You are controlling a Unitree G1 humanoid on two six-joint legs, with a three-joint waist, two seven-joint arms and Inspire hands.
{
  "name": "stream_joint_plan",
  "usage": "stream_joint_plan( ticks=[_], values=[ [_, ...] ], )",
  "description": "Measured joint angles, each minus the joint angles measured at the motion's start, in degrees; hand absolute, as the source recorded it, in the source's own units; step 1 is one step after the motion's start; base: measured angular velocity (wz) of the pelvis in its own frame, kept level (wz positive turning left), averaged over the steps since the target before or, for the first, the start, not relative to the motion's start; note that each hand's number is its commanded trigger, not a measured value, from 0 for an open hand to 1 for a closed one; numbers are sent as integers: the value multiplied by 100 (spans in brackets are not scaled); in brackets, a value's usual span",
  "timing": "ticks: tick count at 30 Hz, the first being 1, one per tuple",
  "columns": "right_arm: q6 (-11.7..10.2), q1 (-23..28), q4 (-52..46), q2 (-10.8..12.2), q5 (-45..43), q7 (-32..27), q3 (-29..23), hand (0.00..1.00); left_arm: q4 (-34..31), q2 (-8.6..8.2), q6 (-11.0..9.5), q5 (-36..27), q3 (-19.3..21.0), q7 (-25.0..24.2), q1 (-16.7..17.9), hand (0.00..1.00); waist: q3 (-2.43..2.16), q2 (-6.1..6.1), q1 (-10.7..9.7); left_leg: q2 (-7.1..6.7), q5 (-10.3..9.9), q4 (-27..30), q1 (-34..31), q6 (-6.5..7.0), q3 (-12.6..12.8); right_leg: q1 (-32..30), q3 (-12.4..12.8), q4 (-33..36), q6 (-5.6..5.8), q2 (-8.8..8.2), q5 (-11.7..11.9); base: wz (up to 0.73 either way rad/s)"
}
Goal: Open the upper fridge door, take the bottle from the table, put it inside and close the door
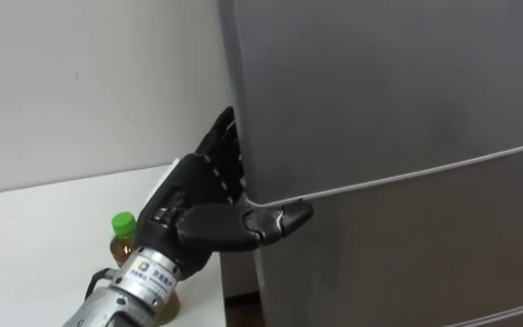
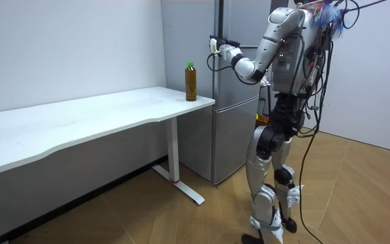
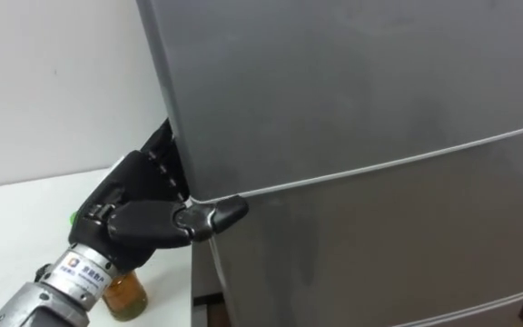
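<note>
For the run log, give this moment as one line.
bottle on table | left hand at upper fridge door edge | door shut

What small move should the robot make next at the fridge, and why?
Probably pull the upper door open with the left hand. That hand is at the door's left edge, just above the seam, and the door is closed. The bottle stands untouched on the table, so it cannot go in yet.

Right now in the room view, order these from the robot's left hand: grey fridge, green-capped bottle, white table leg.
1. Tall grey metal fridge, at the left hand.
2. Amber green-capped bottle, beside the fridge.
3. White table leg, lowest.
</note>
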Motion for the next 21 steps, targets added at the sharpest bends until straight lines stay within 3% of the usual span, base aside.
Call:
stream_joint_plan(
  ticks=[11, 14, 21],
  values=[
    [-203, -108, 374, 4, 286, -46, 126, 0, -387, 0, 22, 482, -168, -6, 8, 0, -24, 11, 40, -14, 1, 22, -15, 1, -76, 64, -109, -12, 0, -15, 2, 5],
    [-243, -114, 426, 3, 306, -46, 130, 0, -880, -34, -7, 470, -291, -171, 16, 0, -28, 13, 50, -24, 7, 19, -15, 11, -144, 80, -147, -12, 0, -20, 2, 7],
    [-429, -47, 475, -3, 396, -88, 237, 0, -936, -7, -122, 525, -384, -541, 164, 0, -24, -2, 111, -35, 21, 20, 13, 32, -158, 126, -226, -14, 2, -38, 1, 4]
  ],
)
